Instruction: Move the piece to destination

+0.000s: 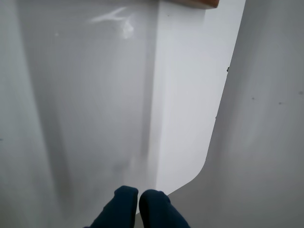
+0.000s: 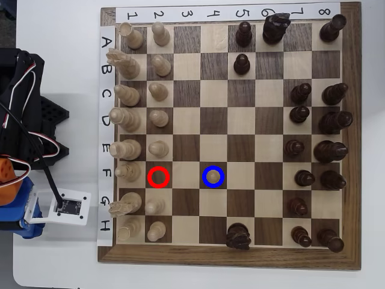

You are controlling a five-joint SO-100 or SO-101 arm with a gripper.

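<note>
In the overhead view the piece, a pale cream pawn (image 2: 213,175), stands upright inside the blue ring on the destination square (image 2: 204,183) in row F. The red-ringed square (image 2: 159,176) two squares to its left is empty. The arm (image 2: 24,150) is folded off the board's left side, far from the pawn. In the wrist view my gripper (image 1: 138,202) shows two dark blue fingertips pressed together, empty, over a bare white surface. The pawn is out of the wrist view.
Pale pieces (image 2: 129,117) fill the board's two left columns, dark pieces (image 2: 331,120) the right side, with a dark piece (image 2: 239,236) at the bottom. The board's wooden corner (image 1: 202,4) shows at the wrist view's top. A white camera mount (image 2: 63,206) lies left of the board.
</note>
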